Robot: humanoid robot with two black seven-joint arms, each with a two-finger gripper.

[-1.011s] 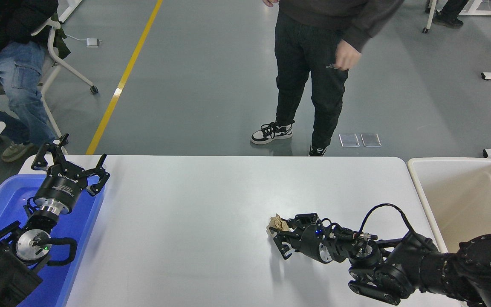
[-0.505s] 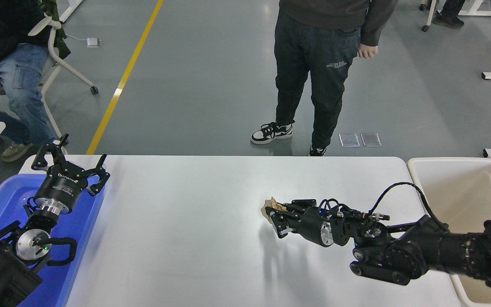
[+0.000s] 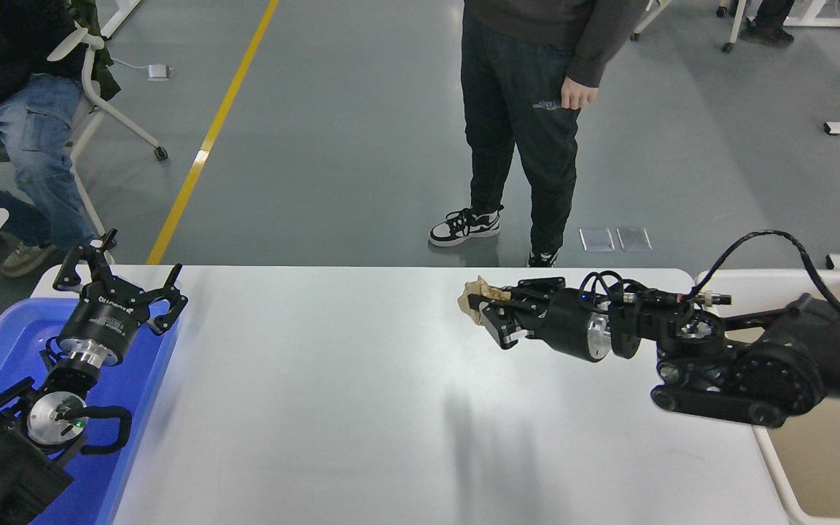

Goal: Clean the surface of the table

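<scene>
The table [image 3: 318,408] fills the lower part of the view, its long axis running from 9 to 3 o'clock, the far edge square to me at 12. My right pincer [image 3: 484,315] reaches in from 3 o'clock, held above the table near its far edge and pointing toward 9. It is clenched on a brown paper wad [image 3: 480,295] — the wad sticks out past the fingertips on the 9 o'clock side, clear of the surface, with my arm's shadow lying on the white below it.

At 3 o'clock a cream tub [image 3: 803,467] sits just beside the table's end; my arm hides much of it, and the part I can see shows only bare floor. At 9 o'clock a blue tub [image 3: 4,343] sits against the other end. My left pincer [image 3: 117,273] is parked over it, fingers spread, holding nothing.

A person [image 3: 529,109] stands beyond the far edge at 12; another sits at 10.
</scene>
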